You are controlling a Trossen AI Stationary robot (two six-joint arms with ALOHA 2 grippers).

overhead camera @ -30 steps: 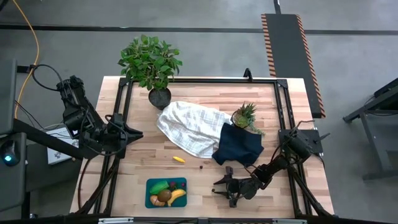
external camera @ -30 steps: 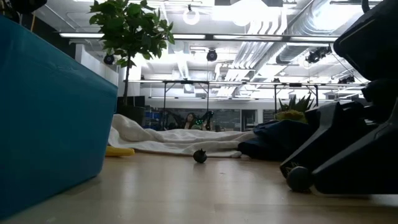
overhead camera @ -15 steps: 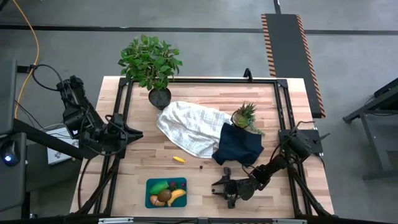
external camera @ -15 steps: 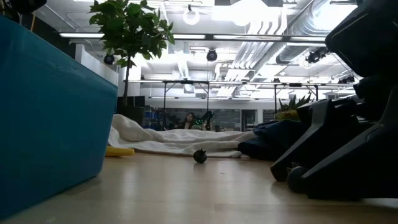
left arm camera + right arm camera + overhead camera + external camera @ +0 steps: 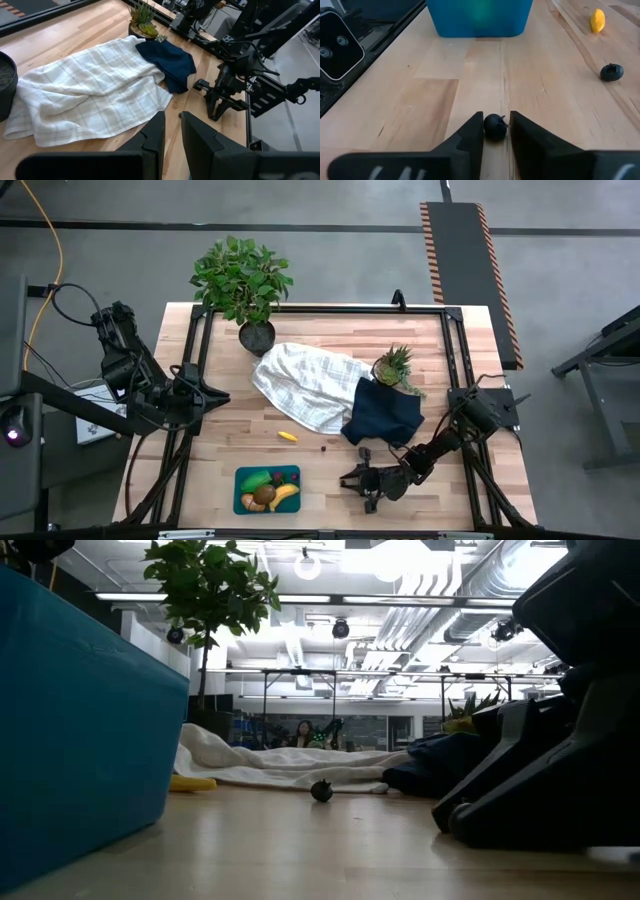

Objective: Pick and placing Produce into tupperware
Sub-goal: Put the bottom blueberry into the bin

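The teal tupperware [image 5: 267,489] sits near the table's near edge, with a banana, a green piece, a brown ball and others in it. A small yellow piece [image 5: 287,436] and a tiny dark bit [image 5: 322,448] lie on the wood beyond it. My right gripper [image 5: 345,479] is low over the table to the container's right, shut on a second dark berry-like bit [image 5: 495,126]. In the right wrist view it faces the tupperware wall [image 5: 480,17]. My left gripper [image 5: 172,135] waits shut at the table's left side. My right gripper pinches the small dark berry-like bit [image 5: 495,126] between its two fingertips [image 5: 475,127], coming nearly level from the table's right. The bit is at or just above the wood; I cannot tell which.
A white checked cloth [image 5: 305,385] and a dark navy cloth [image 5: 385,415] lie mid-table. A potted succulent [image 5: 393,366] is beside them and a potted plant [image 5: 243,285] stands at the far left. Bare wood lies between my right gripper and the container.
My right gripper has barely moved, staying low and closing on the dark bit. In the low view its tip has barely shifted and the bit no longer shows there. The other produce and the cloths have stayed put.
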